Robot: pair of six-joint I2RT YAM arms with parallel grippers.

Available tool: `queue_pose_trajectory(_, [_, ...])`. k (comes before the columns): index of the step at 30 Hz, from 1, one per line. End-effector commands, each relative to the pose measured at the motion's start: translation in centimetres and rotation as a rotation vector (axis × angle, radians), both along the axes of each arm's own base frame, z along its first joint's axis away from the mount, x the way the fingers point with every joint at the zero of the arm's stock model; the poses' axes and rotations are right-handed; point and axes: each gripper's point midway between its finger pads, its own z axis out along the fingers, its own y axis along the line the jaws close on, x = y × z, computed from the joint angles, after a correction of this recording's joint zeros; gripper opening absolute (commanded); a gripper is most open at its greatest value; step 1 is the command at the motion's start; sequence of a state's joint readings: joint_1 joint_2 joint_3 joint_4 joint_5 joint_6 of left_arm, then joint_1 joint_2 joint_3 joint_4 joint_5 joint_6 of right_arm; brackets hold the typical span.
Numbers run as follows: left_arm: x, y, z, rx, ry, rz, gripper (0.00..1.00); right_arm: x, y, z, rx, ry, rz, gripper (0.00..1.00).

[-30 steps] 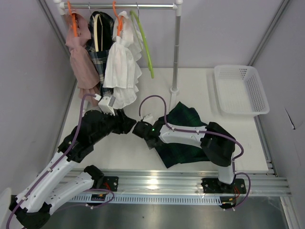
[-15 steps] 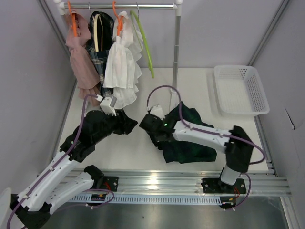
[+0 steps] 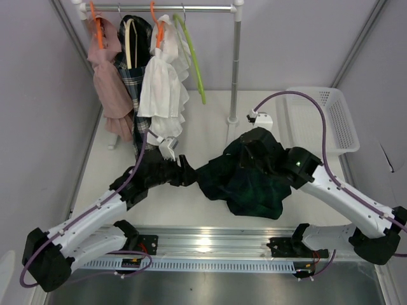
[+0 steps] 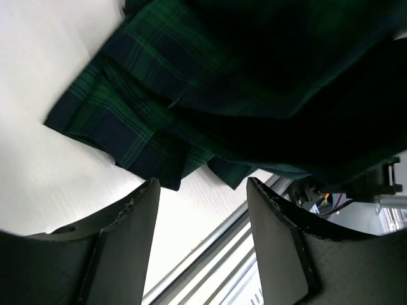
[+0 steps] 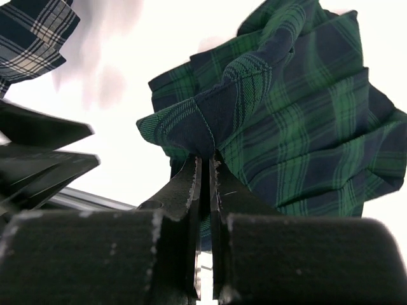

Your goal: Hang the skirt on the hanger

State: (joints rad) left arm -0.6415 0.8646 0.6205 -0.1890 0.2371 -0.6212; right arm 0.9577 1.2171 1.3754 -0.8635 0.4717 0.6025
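The dark green plaid skirt (image 3: 245, 184) hangs bunched from my right gripper (image 3: 254, 149), which is shut on a fold of its edge (image 5: 191, 127) and holds it partly off the table. In the right wrist view the jaws (image 5: 205, 164) pinch the cloth tight. My left gripper (image 3: 186, 171) is open and empty beside the skirt's left edge. In the left wrist view the skirt (image 4: 210, 76) hangs just beyond its spread fingers (image 4: 203, 190). An empty green hanger (image 3: 192, 60) hangs on the rail (image 3: 191, 8) at the back.
The rail also holds a pink garment (image 3: 108, 76), a plaid one (image 3: 135, 86) and a white blouse (image 3: 164, 89). The rack's pole (image 3: 235, 70) stands behind the skirt. A white basket (image 3: 321, 117) sits at the back right.
My right arm has swung right and up, lifting the skirt with it. My left arm has reached right, up to the skirt's left edge.
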Motion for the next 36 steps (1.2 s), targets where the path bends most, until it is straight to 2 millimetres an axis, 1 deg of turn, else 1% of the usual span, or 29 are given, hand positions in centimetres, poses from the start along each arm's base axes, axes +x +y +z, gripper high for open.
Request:
queue_pose_trajectory(1, [0.6, -2.3, 1.2, -0.102, -0.024, -0.038, 0.62, -0.7, -0.9, 1.7, 0.085, -0.021, -0.013, 0.00])
queue_pose_trajectory(2, [0.9, -2.6, 0.2, -0.083, -0.001, -0.039, 0.62, -0.8, -1.4, 1.7, 0.083, -0.021, -0.027, 0.00])
queue_pose_trajectory(3, [1.2, -2.9, 0.3, -0.083, -0.008, -0.043, 0.62, -1.1, -2.0, 2.1, 0.092, -0.027, -0.034, 0.00])
queue_pose_trajectory(5, [1.8, -3.5, 0.2, -0.074, -0.022, -0.045, 0.62, -1.4, -2.8, 2.1, 0.090, -0.027, -0.052, 0.00])
queue_pose_trajectory(7, [2.6, -3.8, -1.2, -0.024, -0.012, -0.030, 0.61, -1.7, -3.9, 2.3, 0.096, -0.029, -0.070, 0.00])
queue_pose_trajectory(8, [2.9, -3.9, -1.3, -0.012, -0.014, -0.026, 0.61, -1.8, -4.4, 2.4, 0.097, -0.032, -0.079, 0.00])
queue_pose_trajectory(9, [3.2, -4.0, -2.3, 0.015, -0.002, -0.027, 0.60, -1.8, -4.9, 2.6, 0.101, -0.037, -0.096, 0.00])
queue_pose_trajectory(11, [3.7, -4.4, -2.8, 0.026, -0.002, -0.031, 0.56, -2.0, -6.2, 3.4, 0.116, -0.052, -0.117, 0.00])
queue_pose_trajectory(12, [4.0, -4.6, -3.6, 0.047, 0.008, -0.041, 0.55, -2.1, -6.7, 3.6, 0.118, -0.056, -0.124, 0.00])
queue_pose_trajectory(13, [4.0, -4.8, -4.1, 0.060, 0.014, -0.048, 0.53, -2.1, -7.6, 4.1, 0.126, -0.062, -0.144, 0.00])
queue_pose_trajectory(14, [4.2, -5.0, -4.7, 0.079, 0.017, -0.055, 0.52, -1.9, -8.2, 4.1, 0.120, -0.063, -0.158, 0.00])
queue_pose_trajectory(15, [4.3, -5.1, -4.5, 0.078, 0.005, -0.057, 0.52, -2.1, -8.3, 4.3, 0.126, -0.066, -0.148, 0.00])
queue_pose_trajectory(16, [4.5, -5.2, -5.2, 0.091, 0.012, -0.057, 0.52, -2.0, -8.8, 4.4, 0.126, -0.067, -0.164, 0.00])
queue_pose_trajectory(18, [4.9, -5.4, -5.4, 0.095, -0.004, -0.058, 0.52, -1.9, -9.2, 4.6, 0.129, -0.067, -0.166, 0.00])
queue_pose_trajectory(19, [5.1, -5.5, -5.9, 0.105, 0.003, -0.060, 0.52, -1.9, -9.3, 4.6, 0.126, -0.064, -0.163, 0.00])
queue_pose_trajectory(23, [5.8, -5.8, -6.9, 0.142, -0.001, -0.067, 0.52, -1.9, -9.9, 4.9, 0.125, -0.071, -0.167, 0.00])
queue_pose_trajectory(25, [6.3, -6.5, -6.3, 0.132, -0.027, -0.088, 0.51, -1.9, -10.0, 5.2, 0.129, -0.075, -0.166, 0.00])
queue_pose_trajectory(26, [6.1, -6.5, -7.2, 0.145, -0.012, -0.099, 0.52, -1.9, -10.2, 5.2, 0.125, -0.075, -0.167, 0.00])
queue_pose_trajectory(28, [6.1, -7.2, -7.1, 0.140, -0.014, -0.127, 0.51, -1.8, -10.3, 5.3, 0.125, -0.075, -0.169, 0.00])
queue_pose_trajectory(30, [6.0, -7.6, -7.7, 0.157, -0.011, -0.143, 0.50, -1.8, -10.4, 5.5, 0.127, -0.076, -0.164, 0.00])
queue_pose_trajectory(31, [6.2, -7.7, -7.7, 0.162, -0.013, -0.137, 0.50, -1.8, -10.4, 5.6, 0.127, -0.077, -0.163, 0.00])
queue_pose_trajectory(33, [6.1, -7.7, -8.6, 0.175, 0.003, -0.142, 0.50, -1.8, -10.7, 5.7, 0.124, -0.078, -0.167, 0.00])
queue_pose_trajectory(36, [6.3, -7.9, -9.3, 0.181, 0.011, -0.143, 0.49, -1.8, -10.9, 6.2, 0.126, -0.085, -0.168, 0.00])
